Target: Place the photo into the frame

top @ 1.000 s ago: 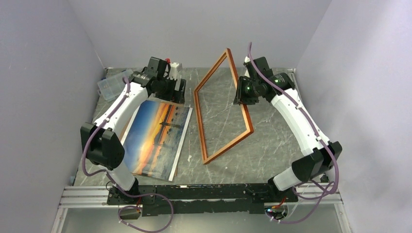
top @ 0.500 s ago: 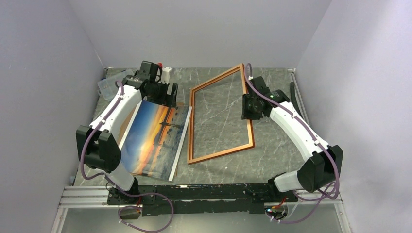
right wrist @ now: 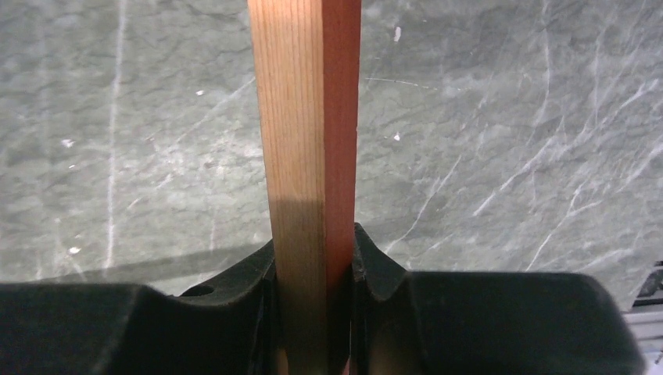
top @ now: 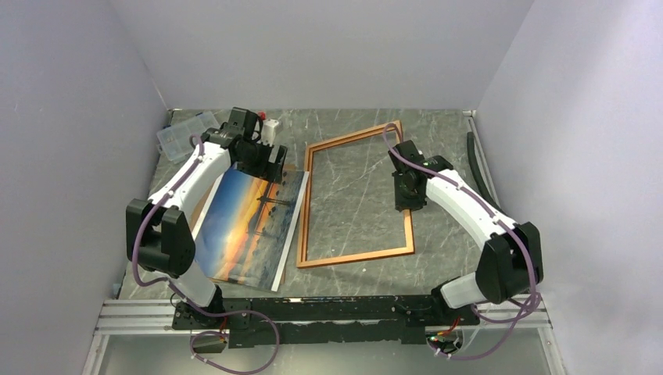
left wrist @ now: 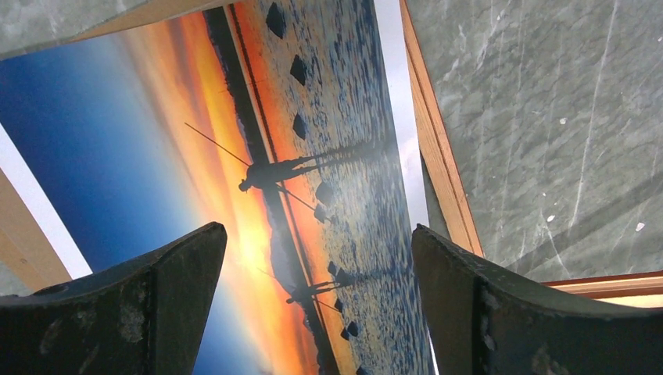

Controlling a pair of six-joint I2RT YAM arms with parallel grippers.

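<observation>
The photo [top: 246,226], an orange sunset print with a white border, lies flat on the table's left side. The red-orange frame [top: 356,258] lies almost flat in the middle, its left rail right beside the photo's right edge. My right gripper [top: 404,194] is shut on the frame's right rail. In the right wrist view the rail [right wrist: 309,156] stands clamped between both black fingers of that gripper [right wrist: 313,258]. My left gripper [top: 266,160] hovers open over the photo's far end. In the left wrist view it [left wrist: 314,234] holds nothing, with the photo [left wrist: 258,156] below and the frame rail [left wrist: 438,164] to the right.
A tan backing board [left wrist: 23,250] pokes out from under the photo's left edge. A clear plastic box [top: 184,133] stands at the back left. A black strip [top: 477,160] lies along the right wall. The table [top: 446,141] is grey marble.
My right gripper has lowered the frame from a steep tilt to almost flat on the table. My left gripper has shifted slightly over the photo's far end.
</observation>
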